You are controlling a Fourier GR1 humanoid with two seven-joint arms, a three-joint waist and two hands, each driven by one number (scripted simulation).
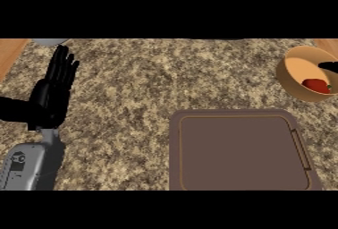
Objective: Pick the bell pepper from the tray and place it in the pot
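The left hand [56,87] is up at the left side of the view, fingers straight and pointing away, holding nothing. Its grey forearm [30,165] comes in from the lower left corner, cut off by the frame's bottom edge. The hand is resting there above the counter [152,76], well apart from everything else.

Over to the right: the pot [305,71] sits at the upper right, tan, and its right side is sliced off by the view's edge. Inside it, there's the pepper [317,85], red, lying low against the near-right wall of the pot. A speck of green shows on it, maybe the stem, hard to be sure.

And just above the pepper, a black shape [330,67] pokes in from the right edge, over the pot's rim. That's most likely a piece of the right hand, but so little of it shows that I cannot tell whether it's spread or curled, nor whether it touches the pepper. No right forearm to be seen.

The tray [241,117], brown with a raised rim, fills the lower middle and right, just below the pot. Its near edge runs out at the bottom. A thin line runs along its right side, perhaps a handle or groove; can't make out which.

At the top left, a sliver of something grey [49,41], mostly cropped.
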